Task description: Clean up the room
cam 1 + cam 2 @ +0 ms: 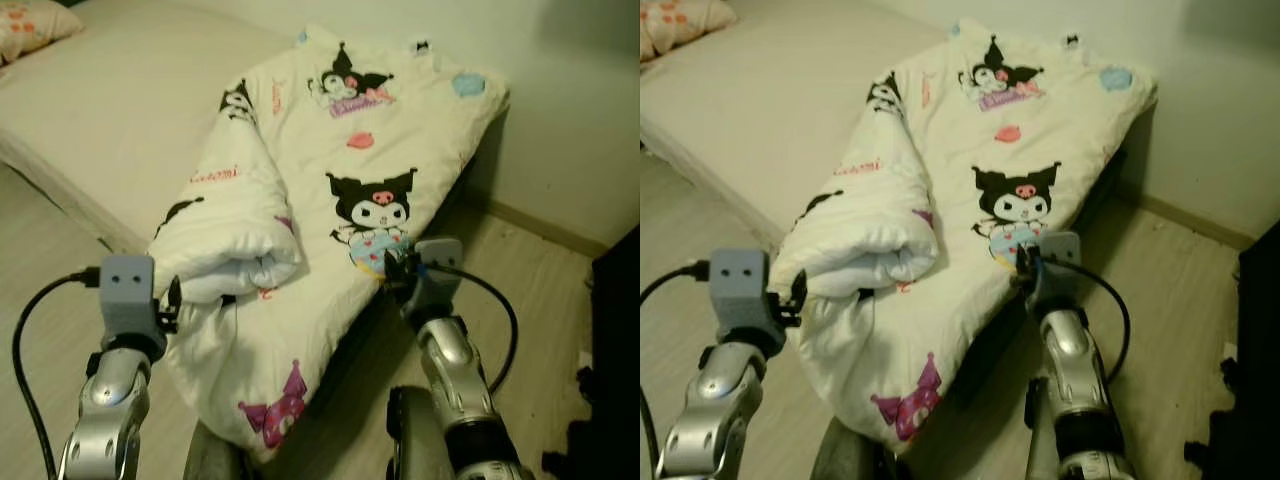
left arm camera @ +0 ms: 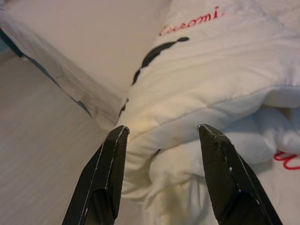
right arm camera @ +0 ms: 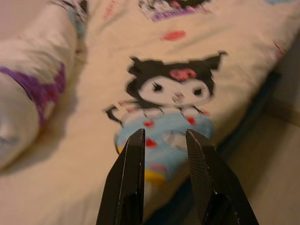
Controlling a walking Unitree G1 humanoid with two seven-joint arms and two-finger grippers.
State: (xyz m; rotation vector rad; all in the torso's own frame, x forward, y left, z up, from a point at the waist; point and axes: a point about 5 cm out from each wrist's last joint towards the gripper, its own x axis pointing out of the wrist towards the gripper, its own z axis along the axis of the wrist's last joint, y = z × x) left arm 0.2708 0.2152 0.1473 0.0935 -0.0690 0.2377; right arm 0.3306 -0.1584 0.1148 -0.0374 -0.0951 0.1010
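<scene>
Closest to us, our two silver arms reach forward over the near corner of the bed. Our left gripper [image 2: 161,133] has its fingers spread wide, hovering just beside the rolled, folded-over edge of the cream comforter [image 1: 330,200]; the bulging fold sits right ahead of the gap between the fingertips, not yet pinched. Our right gripper [image 3: 164,138] is only narrowly parted, poised over the comforter's right edge near a printed cartoon character [image 1: 372,208] with black ears and a blue dress; we cannot tell whether its tips touch the fabric.

We see the comforter lying across the corner of the mattress [image 1: 120,100], its left side rolled inward and its near end drooping off the bed toward us. Bare beige sheet stretches away on our left, with a patterned pillow [image 1: 30,25] at the far corner. Pale wood flooring [image 1: 530,300] surrounds the bed, a light wall [image 1: 580,120] with a baseboard rises on our right, and something dark [image 1: 615,360] stands at the right margin.
</scene>
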